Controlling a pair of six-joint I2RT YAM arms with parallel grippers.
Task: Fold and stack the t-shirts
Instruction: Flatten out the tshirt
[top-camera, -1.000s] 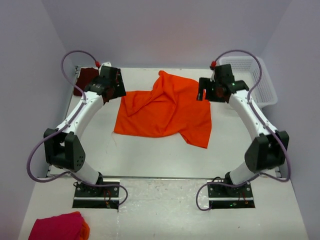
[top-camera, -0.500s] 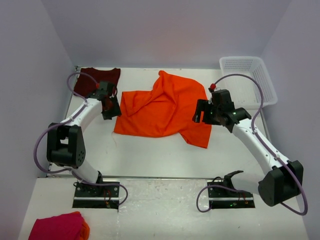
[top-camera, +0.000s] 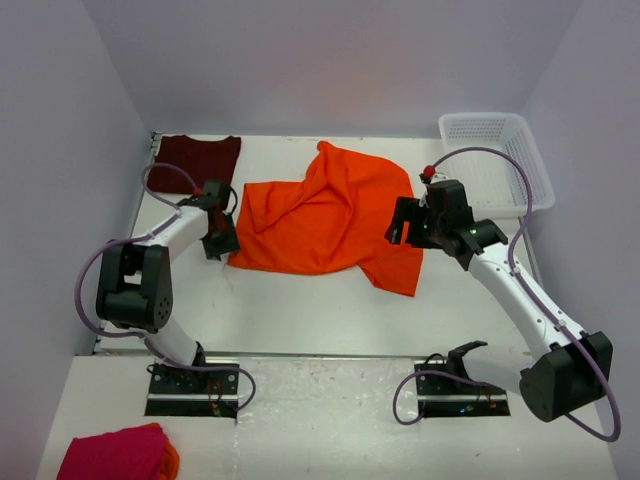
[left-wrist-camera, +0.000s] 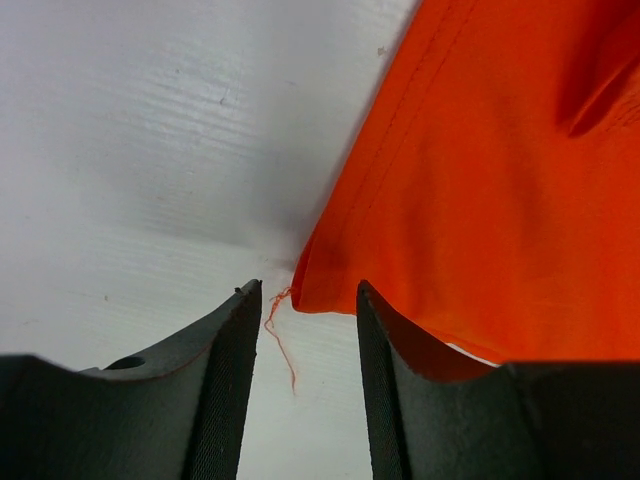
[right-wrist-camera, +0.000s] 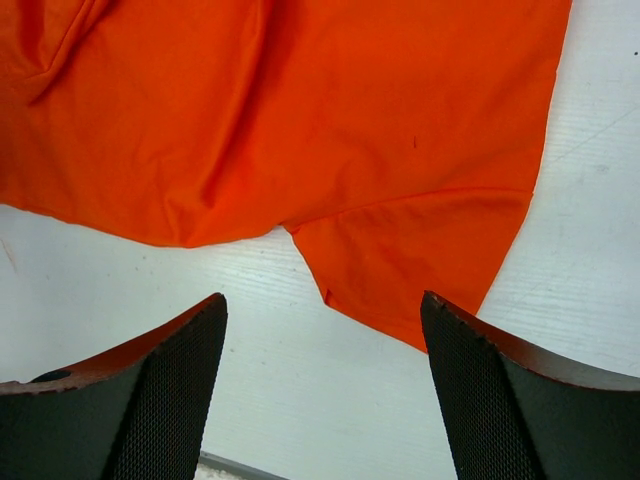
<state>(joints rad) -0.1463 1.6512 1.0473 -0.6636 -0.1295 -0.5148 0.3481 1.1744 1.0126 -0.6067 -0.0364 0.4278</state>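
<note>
Orange tee (left-wrist-camera: 470, 190) corner btwn L jaws.

You are keeping your left arm (top-camera: 165, 235) bent sharply, elbow sitting at 8 o'clock, with the left gripper (top-camera: 220, 238) (left-wrist-camera: 305, 295) hanging at 9 o'clock, jaws narrowly parted. Your right arm (top-camera: 515, 295) is reaching long from 4 o'clock, the right gripper (top-camera: 400, 222) (right-wrist-camera: 322, 300) hovering at 3 o'clock, jaws spread wide.

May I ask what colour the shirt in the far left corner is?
The shirt is dark maroon; top external view.
</note>
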